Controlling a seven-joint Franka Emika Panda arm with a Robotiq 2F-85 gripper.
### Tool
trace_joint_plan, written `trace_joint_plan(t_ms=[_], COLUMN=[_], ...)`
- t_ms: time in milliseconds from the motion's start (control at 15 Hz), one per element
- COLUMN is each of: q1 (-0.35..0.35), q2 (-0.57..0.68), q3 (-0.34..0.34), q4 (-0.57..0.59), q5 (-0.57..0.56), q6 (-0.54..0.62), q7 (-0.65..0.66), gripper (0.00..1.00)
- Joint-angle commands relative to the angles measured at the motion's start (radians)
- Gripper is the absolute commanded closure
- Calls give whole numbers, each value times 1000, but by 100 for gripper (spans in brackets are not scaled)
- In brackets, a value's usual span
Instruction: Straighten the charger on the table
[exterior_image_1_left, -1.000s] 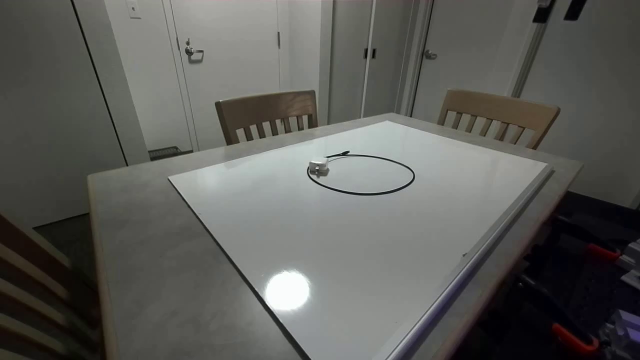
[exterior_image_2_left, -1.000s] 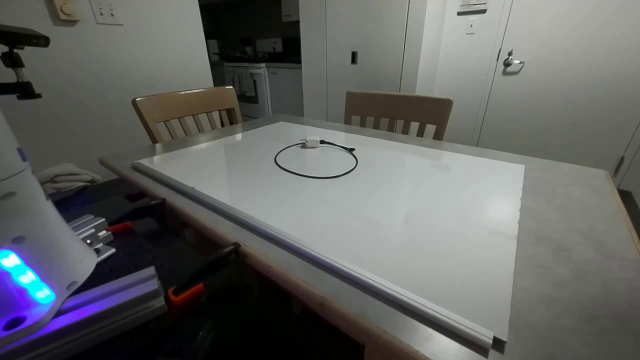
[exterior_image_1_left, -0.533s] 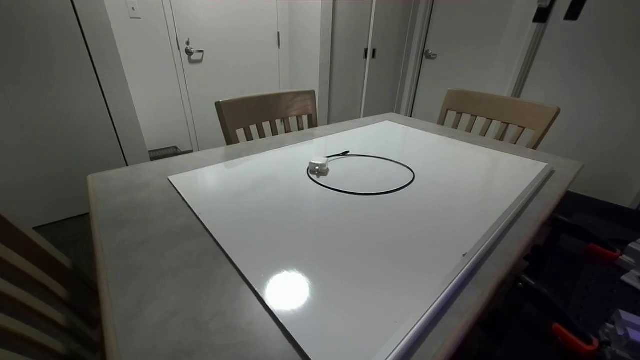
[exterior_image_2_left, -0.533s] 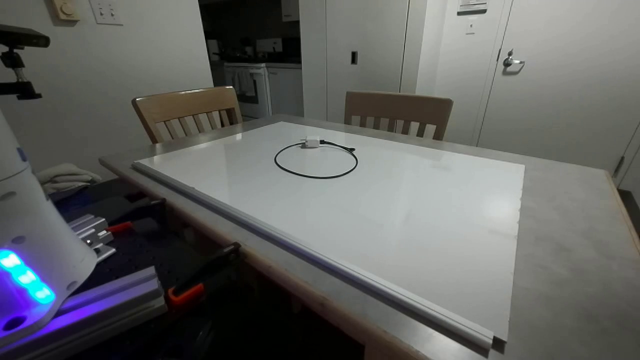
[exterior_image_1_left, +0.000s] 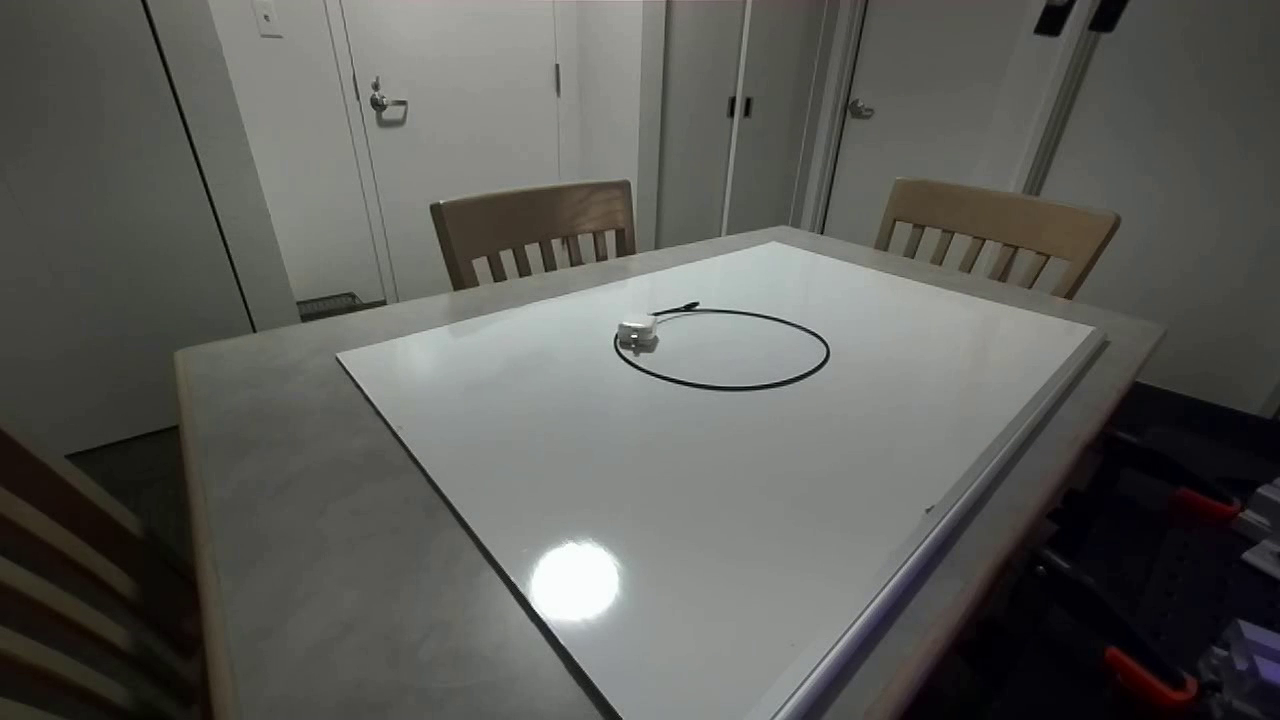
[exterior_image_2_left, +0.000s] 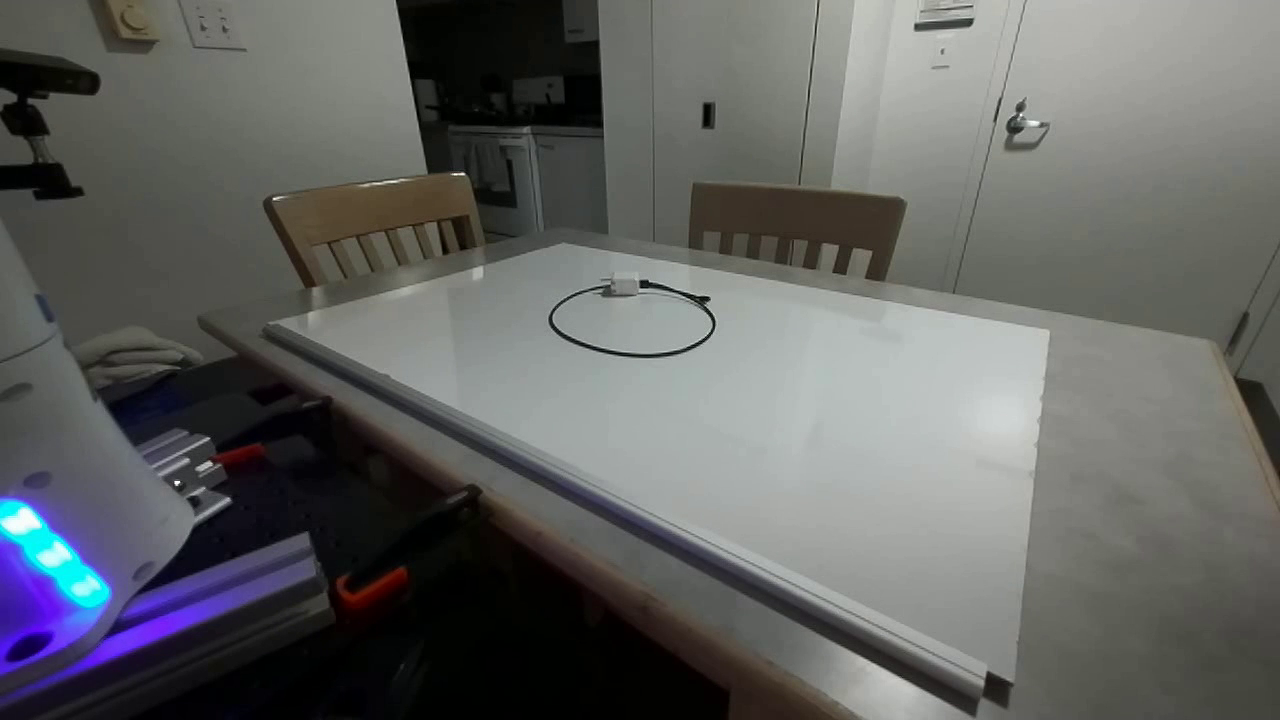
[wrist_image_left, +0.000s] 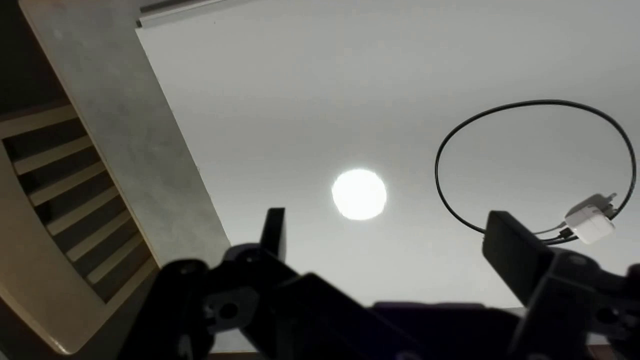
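The charger is a black cable (exterior_image_1_left: 735, 388) curled into a loop, with a white plug block (exterior_image_1_left: 637, 331) at the loop's edge. It lies on the glossy white top of the table (exterior_image_1_left: 640, 480). In an exterior view the cable (exterior_image_2_left: 640, 355) and block (exterior_image_2_left: 625, 285) lie toward the far edge. In the wrist view the cable (wrist_image_left: 545, 102) and block (wrist_image_left: 592, 225) are at the right, partly hidden behind a finger. My gripper (wrist_image_left: 388, 215) is open and empty, above the table and to one side of the loop. Only its fingertips (exterior_image_1_left: 1082, 15) show at an exterior view's top edge.
Wooden chairs (exterior_image_2_left: 380, 212) stand around the table; one chair (wrist_image_left: 50, 240) is at the wrist view's left. A raised rail (exterior_image_2_left: 640, 505) runs along one edge of the white top. Clamps with orange parts (exterior_image_2_left: 372, 590) sit by the robot base (exterior_image_2_left: 70, 450).
The gripper's fingertips have moved left and slightly up at the top of an exterior view in the last half second. The charger has not moved.
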Motion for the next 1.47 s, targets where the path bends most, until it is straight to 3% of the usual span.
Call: trace_joint_plan(t_ms=[0, 267, 333, 667, 1067, 1400], q1=[46, 132, 83, 112, 121, 151], q2=[75, 93, 62, 78, 174, 333], q3=[-27, -75, -31, -51, 6, 61], q4=[43, 39, 21, 29, 120, 231], q5=[39, 150, 113, 145, 135, 165], q6=[68, 111, 96, 99, 11, -25], q7=[-91, -254, -171, -222, -143, -80], gripper=[0, 0, 0, 0, 0, 0])
